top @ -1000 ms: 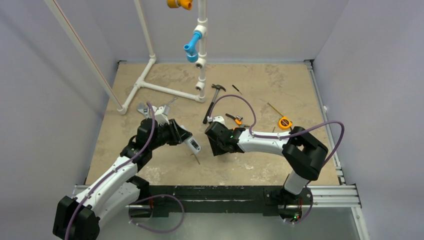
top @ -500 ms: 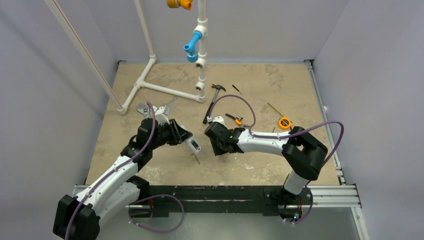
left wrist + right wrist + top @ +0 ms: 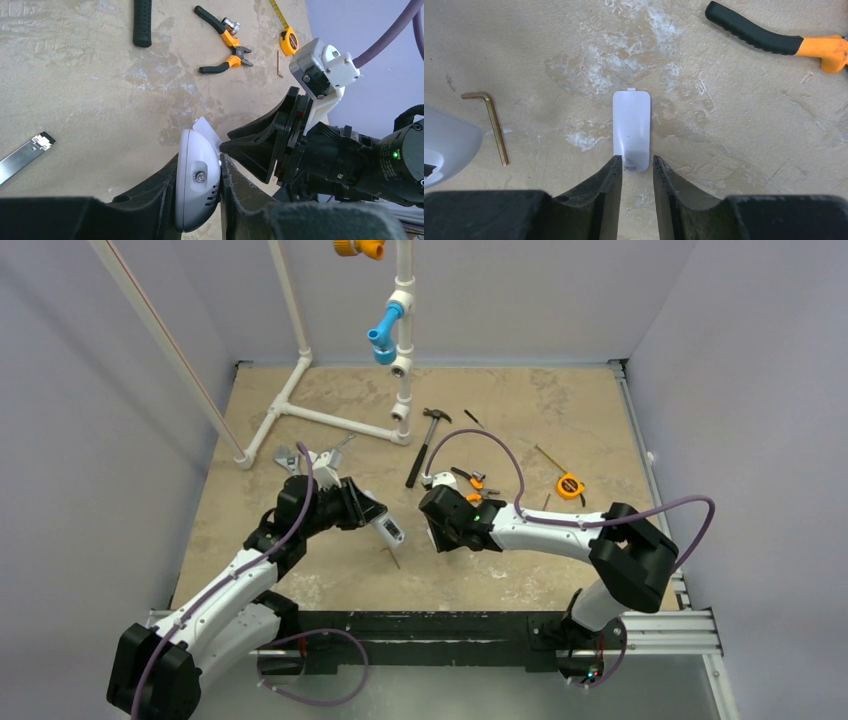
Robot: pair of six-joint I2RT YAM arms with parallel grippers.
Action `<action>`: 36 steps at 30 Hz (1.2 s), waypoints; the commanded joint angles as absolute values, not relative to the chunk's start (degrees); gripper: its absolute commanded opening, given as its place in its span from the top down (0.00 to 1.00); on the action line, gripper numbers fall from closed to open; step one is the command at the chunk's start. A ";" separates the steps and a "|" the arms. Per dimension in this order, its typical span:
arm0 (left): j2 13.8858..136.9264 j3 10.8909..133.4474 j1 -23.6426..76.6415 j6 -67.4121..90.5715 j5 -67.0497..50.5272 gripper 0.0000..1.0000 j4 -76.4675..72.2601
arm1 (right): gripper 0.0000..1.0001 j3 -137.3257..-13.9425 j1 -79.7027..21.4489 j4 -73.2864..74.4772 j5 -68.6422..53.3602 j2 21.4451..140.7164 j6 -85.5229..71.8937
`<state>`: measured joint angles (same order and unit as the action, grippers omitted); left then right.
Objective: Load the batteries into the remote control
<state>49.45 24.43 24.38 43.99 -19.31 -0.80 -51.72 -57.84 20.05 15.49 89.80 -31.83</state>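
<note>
My left gripper [image 3: 200, 165] is shut on the remote control [image 3: 199, 185], a slim white handset gripped across its width and held above the table [image 3: 300, 570]. The same handset [image 3: 385, 528] juts toward the right arm, and its rounded end [image 3: 444, 145] shows at the left edge of the right wrist view. The right gripper [image 3: 635, 162] is low over the table, jaws narrow. Its fingertips [image 3: 616, 165] straddle the near end of a small white battery cover [image 3: 631, 129] lying flat. A sliver of table shows beside the cover. The batteries are out of view.
A brass hex key [image 3: 491, 125] lies left of the cover. Orange-handled pliers [image 3: 225, 42], a hammer [image 3: 425, 445] and a yellow tape measure [image 3: 569, 485] lie further back. A white pipe frame [image 3: 330, 420] stands at the back left. A flat metal strip [image 3: 22, 155] lies left of the remote control.
The right gripper's jaws have narrowed around the cover's end. The right arm has shifted a little to the right, its elbow swinging outward. The left arm holds still with the remote control.
</note>
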 commanded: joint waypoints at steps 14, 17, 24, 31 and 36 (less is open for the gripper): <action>49.50 26.10 24.08 45.00 -20.51 1.00 -4.47 | 0.56 -51.77 -58.18 17.06 13.61 91.22 -31.34; 49.47 26.04 24.08 44.99 -20.45 1.00 -4.39 | 0.57 -52.13 -58.14 17.27 12.60 92.30 -31.04; 49.25 26.09 24.08 44.79 -20.30 1.00 -3.94 | 0.63 -52.95 -58.18 18.49 12.33 94.16 -31.05; 49.22 26.06 24.06 44.73 -20.21 1.00 -3.94 | 0.73 -52.79 -58.19 20.27 14.85 92.74 -31.33; 49.16 25.97 24.04 44.74 -20.13 1.00 -3.85 | 0.74 -52.53 -58.18 20.77 15.64 91.02 -31.32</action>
